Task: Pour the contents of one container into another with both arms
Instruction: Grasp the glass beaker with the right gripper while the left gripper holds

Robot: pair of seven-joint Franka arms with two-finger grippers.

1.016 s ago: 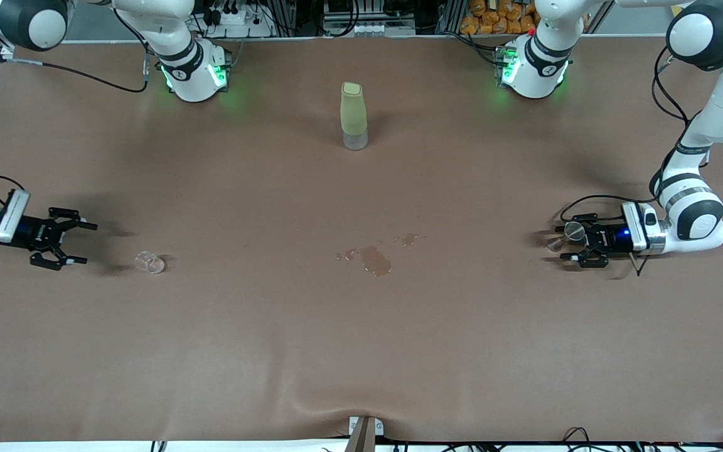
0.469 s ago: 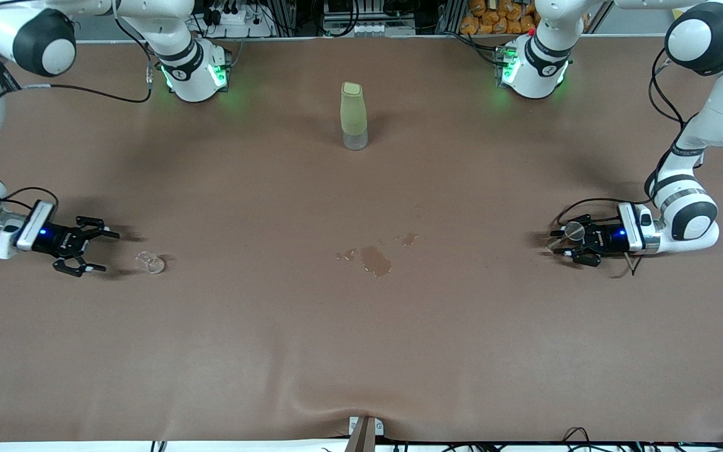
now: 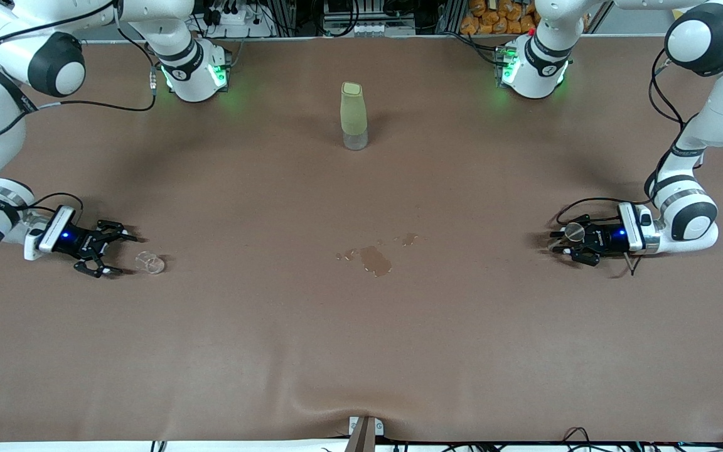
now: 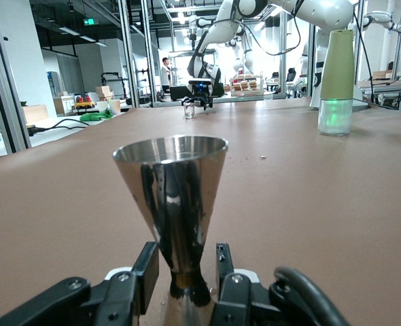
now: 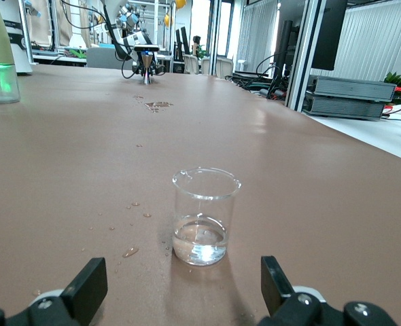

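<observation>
brown table (image 3: 361, 326) (wet patch (image 3: 375, 258)), left gripper (image 4: 187, 285) pinching steel jigger (image 4: 172, 204), right gripper (image 5: 180, 288) spread

Brown table (image 3: 361, 351) – bright hall (windows with blinds (image 5: 384, 41)) around.

High front camera overlooks the table (image 3: 361, 326); wrist cameras skim it.

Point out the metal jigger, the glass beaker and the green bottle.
metal jigger (image 4: 172, 197), left wrist view, on the side of its upper cone.
glass beaker (image 5: 204, 217), right wrist view, on its clear wall above the water.
green bottle (image 3: 353, 113), front view, on the green body below the cap.
</observation>
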